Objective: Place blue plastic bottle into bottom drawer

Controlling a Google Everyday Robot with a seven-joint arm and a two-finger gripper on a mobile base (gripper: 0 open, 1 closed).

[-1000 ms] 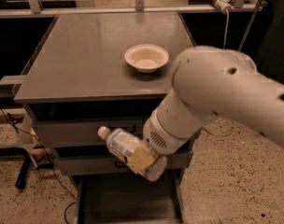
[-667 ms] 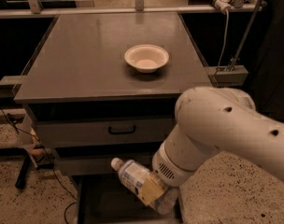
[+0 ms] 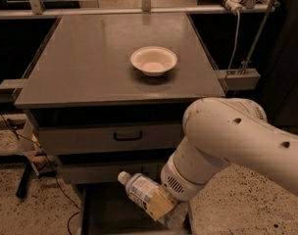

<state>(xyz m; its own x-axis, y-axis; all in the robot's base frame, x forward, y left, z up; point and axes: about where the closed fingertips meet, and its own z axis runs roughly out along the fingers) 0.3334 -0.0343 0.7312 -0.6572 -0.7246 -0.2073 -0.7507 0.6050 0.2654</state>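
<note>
Holding blue plastic bottle (image 3: 140, 192) pinched in hand (image 3: 162, 208), cap pointing 10 o'clock, just above open bottom drawer (image 3: 106, 212) at 6 o'clock.

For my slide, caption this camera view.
Gripper holds blue plastic bottle above open bottom drawer; white bowl sits on the cabinet.

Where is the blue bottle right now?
Low in the camera view, near centre: the bottle is held tilted in the gripper, cap toward the left, over the open bottom drawer.
</note>
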